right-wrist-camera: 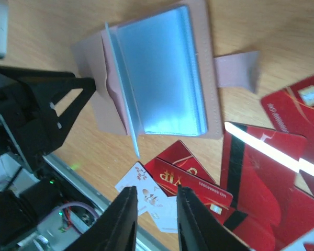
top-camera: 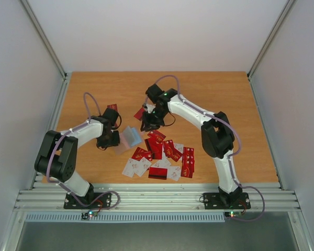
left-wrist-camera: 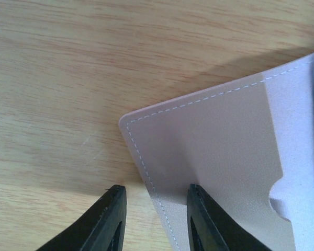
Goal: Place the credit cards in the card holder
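The card holder (top-camera: 130, 137) lies open on the table, pale pink with blue clear sleeves (right-wrist-camera: 159, 73) and a strap tab (right-wrist-camera: 235, 70). My left gripper (top-camera: 115, 140) is open at its left corner: the holder's stitched edge (left-wrist-camera: 146, 172) runs between the jaws (left-wrist-camera: 156, 188), with one finger (left-wrist-camera: 199, 209) over the flap. The credit cards (top-camera: 165, 157), several red and some white, lie spread in front of the holder. My right gripper (top-camera: 146, 124) hangs above the holder's far side, open and empty (right-wrist-camera: 156, 191), with red cards (right-wrist-camera: 199, 180) and a white card (right-wrist-camera: 146, 194) seen below it.
One red card (top-camera: 139, 113) lies beside the right wrist and another (top-camera: 112, 107) behind the left arm. The left gripper's black body (right-wrist-camera: 42, 120) shows beside the holder in the right wrist view. A metal rail (top-camera: 157, 196) runs along the near edge.
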Motion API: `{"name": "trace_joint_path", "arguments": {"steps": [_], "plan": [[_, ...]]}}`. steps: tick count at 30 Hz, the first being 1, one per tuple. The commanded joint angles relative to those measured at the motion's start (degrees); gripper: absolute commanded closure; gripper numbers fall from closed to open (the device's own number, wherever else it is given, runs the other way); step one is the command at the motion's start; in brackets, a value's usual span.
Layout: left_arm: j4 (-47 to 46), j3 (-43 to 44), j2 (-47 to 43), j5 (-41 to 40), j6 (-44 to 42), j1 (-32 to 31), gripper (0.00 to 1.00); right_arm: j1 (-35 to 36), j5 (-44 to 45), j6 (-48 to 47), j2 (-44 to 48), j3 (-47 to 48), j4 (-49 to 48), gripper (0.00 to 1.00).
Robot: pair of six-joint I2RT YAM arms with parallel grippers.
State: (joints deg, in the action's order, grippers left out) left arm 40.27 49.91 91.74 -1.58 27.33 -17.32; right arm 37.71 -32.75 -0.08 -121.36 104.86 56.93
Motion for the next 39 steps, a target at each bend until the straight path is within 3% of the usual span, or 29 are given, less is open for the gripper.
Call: {"name": "trace_joint_path", "arguments": {"steps": [1, 14, 20, 33, 39], "plan": [[-2.3, -1.2, 0.8, 1.4, -0.7, 0.1, 0.65, 2.4, 0.8, 0.0, -4.8, 3.8, 0.9, 0.80], [-1.1, 0.3, 0.5, 3.0, -1.4, 0.1, 0.66, 6.5, -0.2, -1.4, -15.8, 16.8, 5.9, 0.85], [-0.3, 1.2, -0.9, 3.2, -1.1, 0.0, 0.65, 9.2, -4.1, -0.8, -17.3, 18.6, 4.6, 0.85], [8.5, 0.9, -16.6, 3.8, 4.3, 3.3, 0.56, 11.0, -4.6, 4.5, -21.1, 18.2, 1.5, 0.85], [4.9, -0.6, -19.4, 9.3, 6.2, 3.6, 0.51, 10.9, -3.8, 5.2, -23.3, 19.0, 1.9, 0.85]]}}
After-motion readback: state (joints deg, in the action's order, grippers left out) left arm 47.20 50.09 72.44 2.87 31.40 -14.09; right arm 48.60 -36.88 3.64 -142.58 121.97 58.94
